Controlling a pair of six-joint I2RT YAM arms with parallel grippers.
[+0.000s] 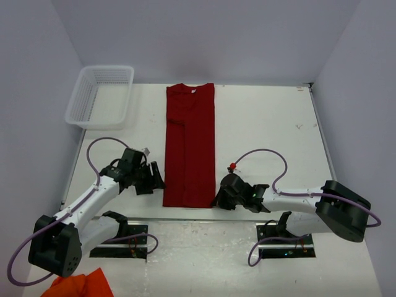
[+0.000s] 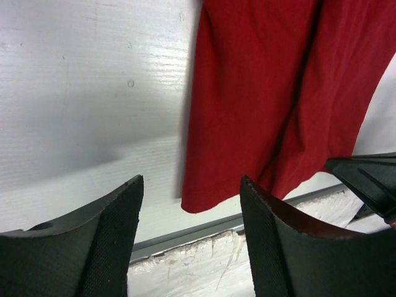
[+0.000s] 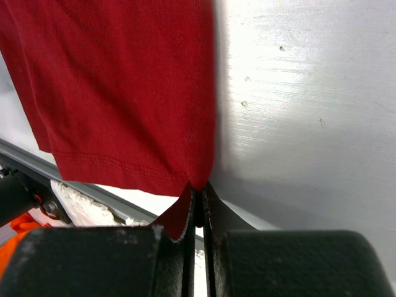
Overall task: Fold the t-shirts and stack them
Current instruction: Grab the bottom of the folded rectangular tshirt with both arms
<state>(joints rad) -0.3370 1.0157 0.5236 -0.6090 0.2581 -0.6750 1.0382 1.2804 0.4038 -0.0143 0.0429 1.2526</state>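
Right gripper (image 3: 197, 199): jaws pressed together, clamped on the near right hem corner of the t-shirt (image 1: 190, 148); a thin tongue of red cloth shows between the pads.
Left gripper (image 2: 192, 182): jaws apart, holding nothing; low over the table (image 1: 266, 124), just beside the near left hem corner, which lies ahead of the gap and is not yet between the fingers.
T-shirt position: flat on the table between the two arms, folded lengthwise into a narrow strip, collar and white neck label (image 1: 193, 90) at the far end, hem at the near edge.
Handling, judged: light, soft and limp; no stiffness, so any unsupported span will sag and layers may slide apart.
Grip points, judged: both near hem corners, pinching all stacked layers at the stitched hem, where the cloth is thickest.
Next fold, judged: requires the left corner pinched first, then both corners carried evenly toward the collar.
Surroundings: white mesh basket (image 1: 102, 96) at the far left corner; orange cloth (image 1: 80, 286) below the left arm base.
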